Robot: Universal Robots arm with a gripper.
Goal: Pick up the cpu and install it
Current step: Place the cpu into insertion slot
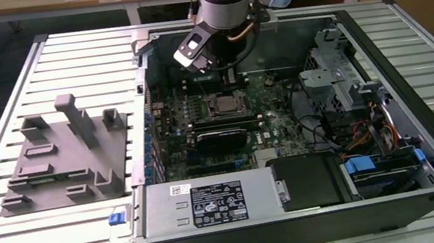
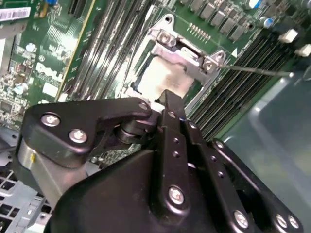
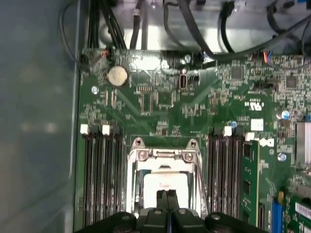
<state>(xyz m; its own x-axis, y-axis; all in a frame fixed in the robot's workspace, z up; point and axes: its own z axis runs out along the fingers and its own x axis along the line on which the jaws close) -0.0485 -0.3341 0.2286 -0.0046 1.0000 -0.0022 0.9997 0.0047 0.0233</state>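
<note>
The cpu (image 3: 165, 183) lies flat inside the socket frame (image 3: 165, 155) on the green motherboard, silvery-white top facing up. In both wrist views my gripper (image 3: 167, 200) hovers just over the cpu's near edge, its two black fingers pressed together with nothing between them. The second wrist view shows the cpu (image 2: 163, 77) beyond the shut gripper (image 2: 169, 99), with the metal bracket (image 2: 187, 48) across its far side. In the exterior view the gripper (image 1: 230, 69) hangs inside the open computer case, a little behind and above the cpu (image 1: 223, 103).
Memory slots (image 3: 99, 174) flank the socket on both sides. A black rectangular block (image 1: 221, 141) sits in front of the socket. The power supply (image 1: 210, 203) and drive cage (image 1: 335, 76) crowd the case. A grey fixture (image 1: 64, 153) stands on the slatted table.
</note>
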